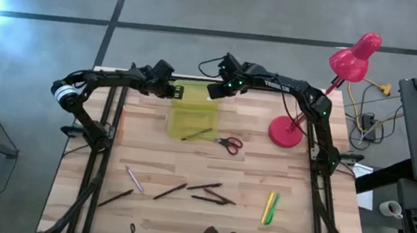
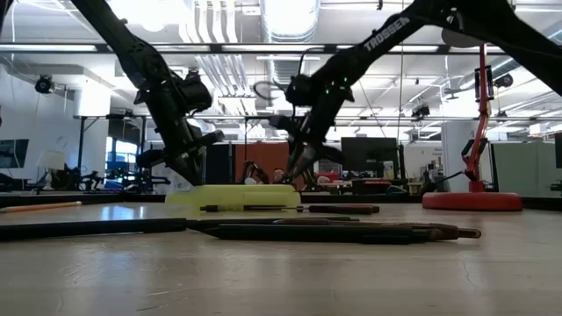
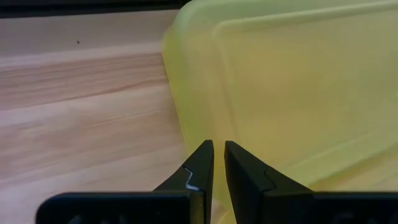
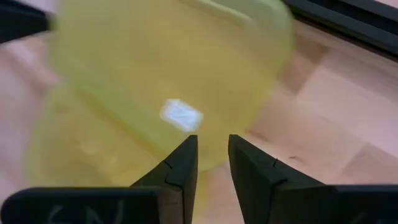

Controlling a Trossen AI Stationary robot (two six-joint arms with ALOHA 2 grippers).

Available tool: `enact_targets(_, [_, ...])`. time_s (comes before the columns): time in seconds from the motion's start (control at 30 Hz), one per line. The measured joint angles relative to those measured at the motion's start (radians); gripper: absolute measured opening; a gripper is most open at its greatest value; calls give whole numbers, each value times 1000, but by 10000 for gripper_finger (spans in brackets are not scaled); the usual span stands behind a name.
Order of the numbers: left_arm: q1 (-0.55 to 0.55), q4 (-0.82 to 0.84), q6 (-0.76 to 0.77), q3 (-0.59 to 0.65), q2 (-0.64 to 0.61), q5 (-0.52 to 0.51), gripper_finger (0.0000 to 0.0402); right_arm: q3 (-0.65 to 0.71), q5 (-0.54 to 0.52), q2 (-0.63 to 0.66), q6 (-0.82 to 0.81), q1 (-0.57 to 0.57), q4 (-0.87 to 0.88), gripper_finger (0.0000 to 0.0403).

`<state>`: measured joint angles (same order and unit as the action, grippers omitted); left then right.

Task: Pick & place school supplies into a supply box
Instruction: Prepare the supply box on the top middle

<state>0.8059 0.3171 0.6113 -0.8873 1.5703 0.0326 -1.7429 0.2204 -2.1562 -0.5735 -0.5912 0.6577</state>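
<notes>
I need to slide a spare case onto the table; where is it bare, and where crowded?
Bare wood lies between the red scissors and the yellow marker, and along the left edge beside the supply box. The front middle, with the pink pen and dark pens, is crowded, as is the back, where both grippers work.
</notes>
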Motion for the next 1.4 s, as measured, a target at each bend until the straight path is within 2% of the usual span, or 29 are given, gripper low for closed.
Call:
enact_targets(0.13, [-10,-3,0,1,0,-3,22,-1,6,19,28,15,-1,86])
enact_targets(0.37, [-34,8,0,3,-16,1,22,12,-80,4,26,17,59,86])
enact_targets(0.57, [-44,2,0,3,-78,-29,22,46,-143,-52,-70,-40,49,71])
enact_targets(0.7, [-48,-2,0,7,-70,-80,22,49,-82,-88,-84,-66,6,64])
enact_targets(0.9, [-57,-18,1,2,10,-40,22,14,-43,-126,-151,-67,-1,63])
enact_targets(1.0, [-70,-29,2,-1,43,-27,22,4,-20,-129,-140,-67,2,63])
enact_targets(1.2, [-80,-10,11,2,58,-23,22,-31,91,-126,-105,-63,5,63])
enact_targets(1.4, [-80,9,11,2,53,-25,22,-99,103,-86,-56,-49,42,63])
